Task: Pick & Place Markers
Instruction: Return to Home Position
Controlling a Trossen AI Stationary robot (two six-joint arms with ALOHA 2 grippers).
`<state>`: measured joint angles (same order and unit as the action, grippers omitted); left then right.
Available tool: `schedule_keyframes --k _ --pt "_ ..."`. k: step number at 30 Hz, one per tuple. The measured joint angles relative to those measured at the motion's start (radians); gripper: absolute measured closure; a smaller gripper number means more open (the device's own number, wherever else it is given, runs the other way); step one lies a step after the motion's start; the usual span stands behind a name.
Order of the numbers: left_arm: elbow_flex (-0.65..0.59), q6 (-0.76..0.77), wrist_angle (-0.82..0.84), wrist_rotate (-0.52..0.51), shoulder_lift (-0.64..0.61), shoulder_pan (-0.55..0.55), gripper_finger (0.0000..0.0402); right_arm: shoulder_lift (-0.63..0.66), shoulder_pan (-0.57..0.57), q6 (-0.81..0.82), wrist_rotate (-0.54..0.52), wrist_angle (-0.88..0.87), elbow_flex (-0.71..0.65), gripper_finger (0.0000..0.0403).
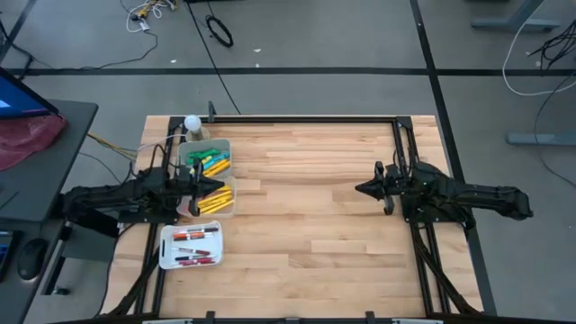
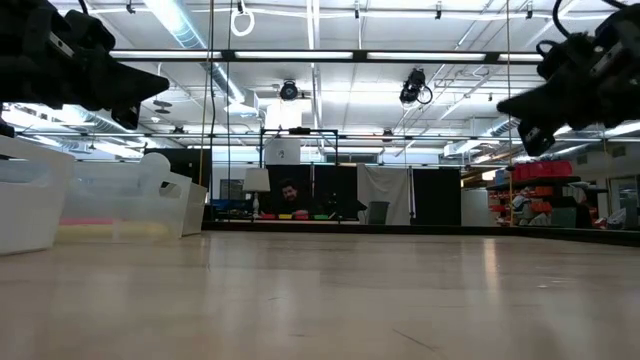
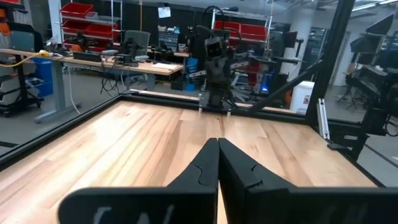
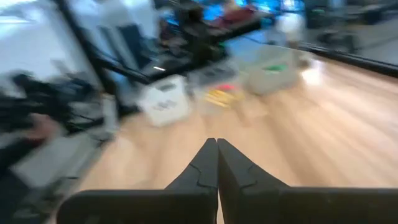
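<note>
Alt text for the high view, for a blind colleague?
On a light wooden table, the shut left gripper hangs over two clear plastic bins of yellow and green markers, beside a white bin of red and dark markers; the shut right gripper faces it over bare wood.

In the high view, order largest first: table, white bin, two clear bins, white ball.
1. Table
2. White bin
3. Clear bin with green markers and clear bin with mostly yellow markers: about alike; left pincer partly hides the second
4. White ball
</note>
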<state>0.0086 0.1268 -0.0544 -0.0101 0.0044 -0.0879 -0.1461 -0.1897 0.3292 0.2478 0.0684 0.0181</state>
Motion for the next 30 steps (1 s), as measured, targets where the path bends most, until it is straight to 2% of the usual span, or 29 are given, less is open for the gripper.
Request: schedule_keyframes --k 2,5,10,13,16,30 --pt "0.000 0.000 -0.003 0.000 0.000 0.006 0.0397 0.004 0.018 -0.025 -0.083 -0.040 0.000 0.0403" --pt "0.000 0.008 -0.004 0.010 0.000 0.022 0.0399 0.003 0.034 -0.072 -0.124 -0.038 0.000 0.0403" --pt "0.000 -0.006 0.003 0.004 0.000 0.070 0.0397 0.003 0.048 -0.078 -0.126 -0.038 0.000 0.0403" --pt "-0.001 -0.038 0.014 -0.036 0.000 0.091 0.0396 0.003 0.056 -0.090 -0.128 -0.038 0.000 0.0400" --pt "-0.001 -0.005 0.018 -0.073 0.002 0.094 0.0393 0.003 0.056 -0.125 -0.128 -0.038 0.000 0.0391" --pt "-0.001 0.156 0.002 -0.065 0.002 0.091 0.0388 0.003 0.056 -0.129 -0.128 -0.038 0.000 0.0378"
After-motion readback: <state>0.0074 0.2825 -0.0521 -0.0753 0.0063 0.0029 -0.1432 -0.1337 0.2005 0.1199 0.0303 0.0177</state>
